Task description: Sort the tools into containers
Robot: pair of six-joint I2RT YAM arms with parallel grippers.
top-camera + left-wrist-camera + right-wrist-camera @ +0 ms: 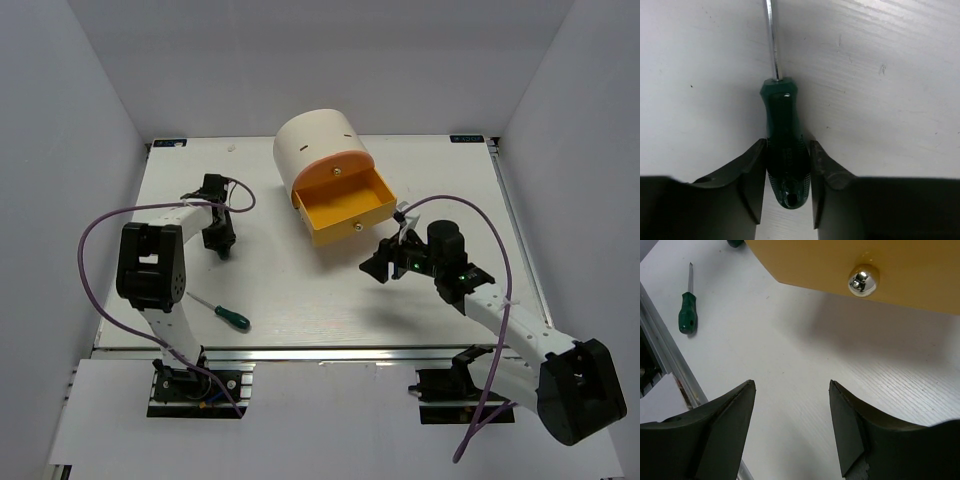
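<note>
A cream cylinder cabinet [315, 140] stands at the back centre. Its yellow-orange drawer [345, 205] is pulled out, and the silver knob [863, 281] shows in the right wrist view. No tool shows inside the drawer. An orange drawer front [335, 175] above it is closed. My left gripper [218, 240] points down at the table, left of the cabinet. In the left wrist view it [786, 145] is shut on the handle of a green-handled screwdriver [782, 115], shaft pointing away. My right gripper [385, 265] is open and empty just in front of the open drawer; the right wrist view [792, 385] shows bare table between its fingers.
A second green-handled screwdriver [222, 313] lies on the table by the left arm's base, close to the front rail; it also shows in the right wrist view [687, 312]. Purple cables loop beside both arms. White walls close in the table on three sides.
</note>
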